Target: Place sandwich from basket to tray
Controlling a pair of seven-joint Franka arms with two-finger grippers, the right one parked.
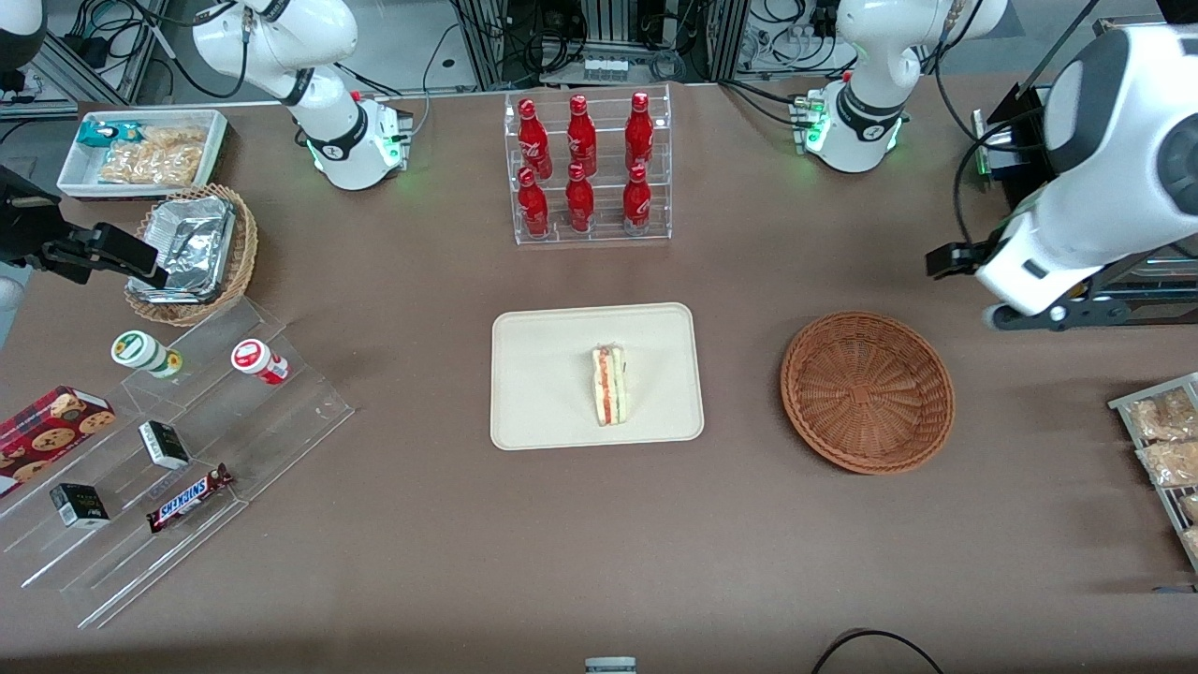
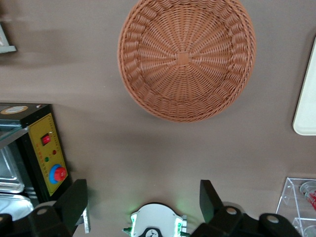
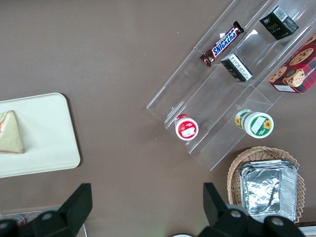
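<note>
— On the tray (image 1: 552, 393) at mid-table (image 1: 599, 562), what lies there?
— The sandwich (image 1: 610, 386), a pale wedge with its red-orange and green filling edge turned up, resting flat on the cream surface, apart from the rim on every side.

— And the basket (image 1: 868, 391)?
— It sits beside the tray, toward the working arm's end of the table, well apart from it, its woven bowl bare. The left wrist camera looks straight down into it.

— Where is the claw (image 2: 143, 200)?
— Held high above the table, over the ground between the basket and the arm's base. Its two dark fingers (image 2: 74, 200) stand spread wide, with nothing between them.

— What else shares the table?
— A clear rack of six red bottles (image 1: 585, 168) stands farther from the front camera than the tray. Toward the parked arm's end, a tan wicker basket of foil containers (image 1: 192, 248), a white bin of snacks (image 1: 145, 150), and a stepped clear stand (image 1: 187, 468) carrying two small jars, dark boxes, a cookie box and a Snickers bar (image 1: 190, 497).
</note>
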